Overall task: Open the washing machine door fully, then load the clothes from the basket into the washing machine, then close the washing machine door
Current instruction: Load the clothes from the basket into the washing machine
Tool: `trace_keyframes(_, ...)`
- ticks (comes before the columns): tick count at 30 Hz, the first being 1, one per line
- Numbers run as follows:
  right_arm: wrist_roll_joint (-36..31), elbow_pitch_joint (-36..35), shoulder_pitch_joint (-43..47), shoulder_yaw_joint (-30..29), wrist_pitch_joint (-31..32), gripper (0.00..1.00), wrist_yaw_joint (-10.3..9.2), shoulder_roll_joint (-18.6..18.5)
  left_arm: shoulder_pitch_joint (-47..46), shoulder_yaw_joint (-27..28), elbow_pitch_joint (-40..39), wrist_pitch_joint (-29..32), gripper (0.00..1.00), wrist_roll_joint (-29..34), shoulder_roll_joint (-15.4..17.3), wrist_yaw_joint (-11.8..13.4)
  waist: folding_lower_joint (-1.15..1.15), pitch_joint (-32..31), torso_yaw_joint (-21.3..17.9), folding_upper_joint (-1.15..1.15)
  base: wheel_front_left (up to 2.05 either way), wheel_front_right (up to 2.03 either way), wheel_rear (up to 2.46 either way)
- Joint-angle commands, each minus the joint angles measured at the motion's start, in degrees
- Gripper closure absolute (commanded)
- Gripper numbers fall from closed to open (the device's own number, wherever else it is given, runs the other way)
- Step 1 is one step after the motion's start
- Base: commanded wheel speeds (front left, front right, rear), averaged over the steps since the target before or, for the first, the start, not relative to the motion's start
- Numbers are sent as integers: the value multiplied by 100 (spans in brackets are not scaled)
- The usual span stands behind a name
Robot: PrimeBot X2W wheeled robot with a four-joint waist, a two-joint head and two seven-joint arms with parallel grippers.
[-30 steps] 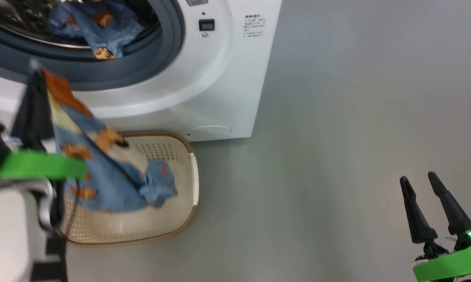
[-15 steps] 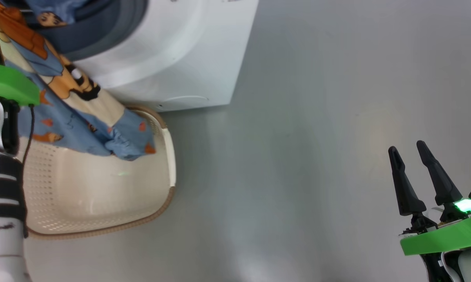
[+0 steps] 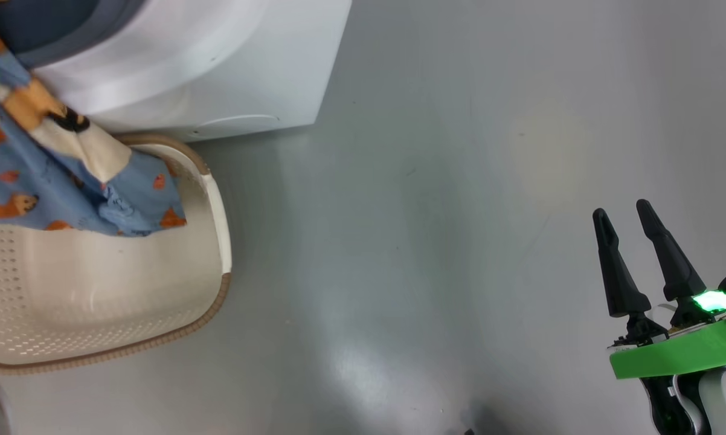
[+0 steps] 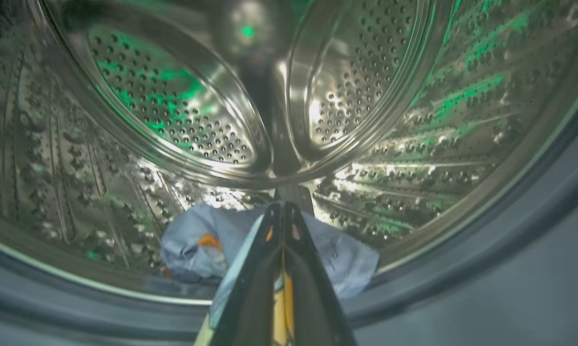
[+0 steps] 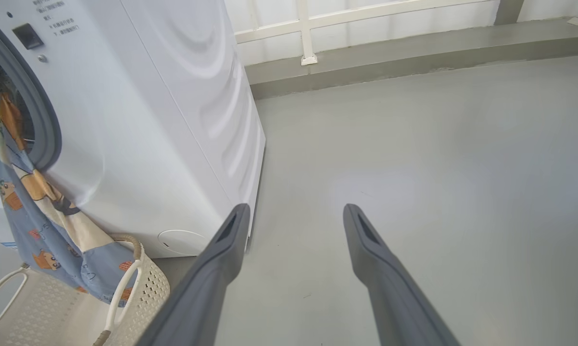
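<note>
The left gripper [image 4: 282, 207], clamped on the light blue bear-print clothes [image 3: 67, 187], has moved from above the cream perforated plastic basket [image 3: 218, 199] into the steel drum [image 4: 366, 72] of the big white washing machine [image 3: 218, 60], where another blue piece [image 4: 193, 245] lies; the cloth's tail hangs over the basket. The right gripper [image 3: 620, 208] stands spread, empty, above bare grey floor [image 3: 429, 241]
</note>
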Motion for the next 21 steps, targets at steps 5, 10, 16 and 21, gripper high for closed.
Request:
trace_keyframes(5, 83, -146, -110, 149, -27, 0, 16, -79, -295, -42, -1133, -30, 100, 221, 346, 277, -1, 208, -91, 0, 0, 0, 0)
trace_keyframes(10, 93, -160, -182, 177, -27, 0, 16, -63, -220, -96, -2059, -30, 100, 341, 417, 461, -1, 300, -127, 0, 0, 0, 0)
trace_keyframes(16, 99, -150, -222, 207, -27, 0, 16, -45, 105, -59, -2222, -30, 100, 260, 414, 552, -1, 335, -154, 0, 0, 0, 0)
trace_keyframes(21, 107, -130, -195, 258, -27, 0, 16, -51, -8, -43, -1184, -30, 100, 155, 428, 504, -1, 286, -163, 0, 0, 0, 0)
